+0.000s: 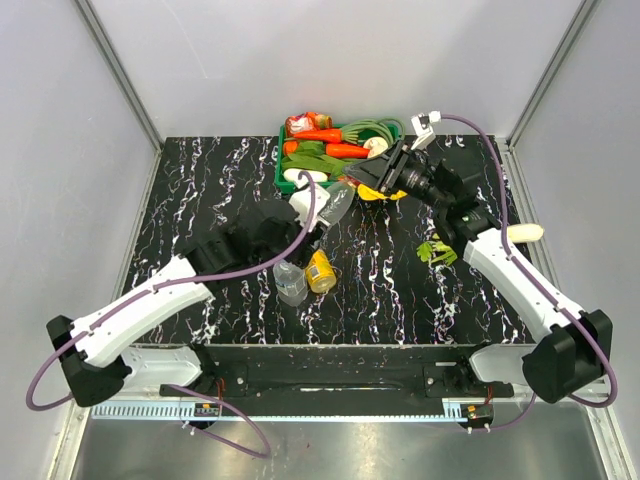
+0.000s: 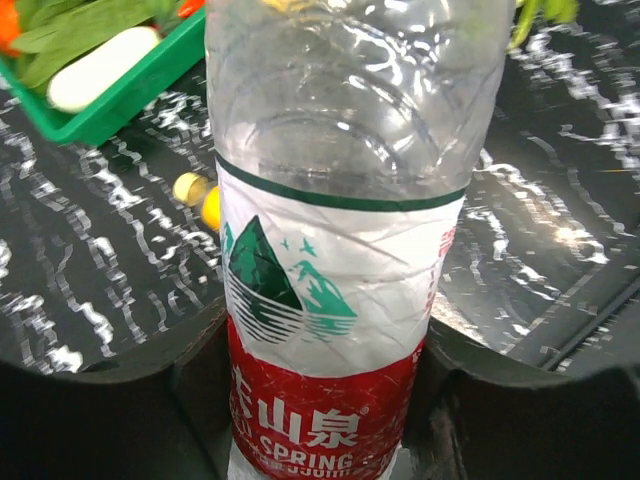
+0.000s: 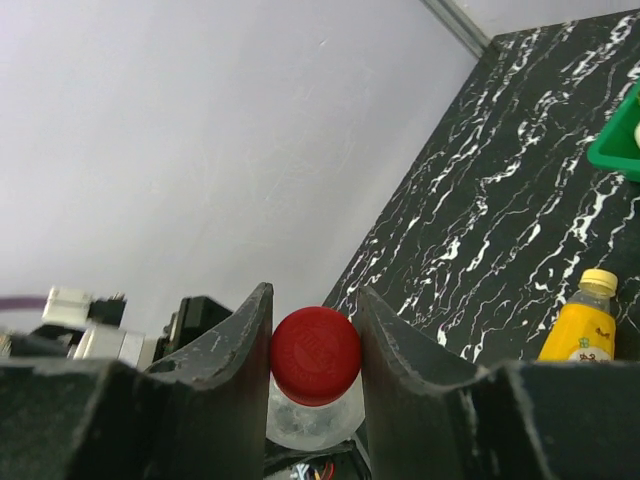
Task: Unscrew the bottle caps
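Squarely, right end effector clamps red cap — atop clear bottle.

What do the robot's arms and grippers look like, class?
Both the left arm and right arm have white links, black joints and bases, and a trailing purple cable. Each ends in two black curved fingers.

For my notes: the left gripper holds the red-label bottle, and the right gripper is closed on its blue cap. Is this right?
Not quite: the cap in the right gripper is red, not blue; the right wrist view shows it. The rest holds.
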Robot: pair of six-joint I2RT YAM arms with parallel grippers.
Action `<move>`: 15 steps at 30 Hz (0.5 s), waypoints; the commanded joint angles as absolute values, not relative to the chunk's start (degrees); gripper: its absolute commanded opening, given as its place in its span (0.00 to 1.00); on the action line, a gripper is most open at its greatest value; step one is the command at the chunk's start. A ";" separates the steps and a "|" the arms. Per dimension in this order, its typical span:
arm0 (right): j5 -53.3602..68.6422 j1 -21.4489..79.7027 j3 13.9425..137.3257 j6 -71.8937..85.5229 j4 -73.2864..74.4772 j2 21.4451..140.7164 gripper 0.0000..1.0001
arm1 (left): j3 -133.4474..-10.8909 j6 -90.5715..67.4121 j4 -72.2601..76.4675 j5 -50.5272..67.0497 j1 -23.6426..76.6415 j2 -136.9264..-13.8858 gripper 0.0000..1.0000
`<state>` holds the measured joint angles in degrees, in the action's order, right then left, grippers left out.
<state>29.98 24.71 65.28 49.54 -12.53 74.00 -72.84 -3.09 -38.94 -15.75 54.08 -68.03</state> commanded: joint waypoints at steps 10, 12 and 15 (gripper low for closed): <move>44.29 23.82 65.39 45.27 -21.70 69.17 0.00 | -69.88 -11.42 -24.62 20.80 41.58 -62.31 0.19; 46.31 23.73 65.39 45.09 -23.37 69.08 0.00 | -69.35 -12.74 -23.03 25.73 40.00 -62.40 0.19; 49.73 23.73 66.09 44.04 -24.60 69.08 0.00 | -69.08 -14.67 -20.49 33.81 38.15 -62.93 0.20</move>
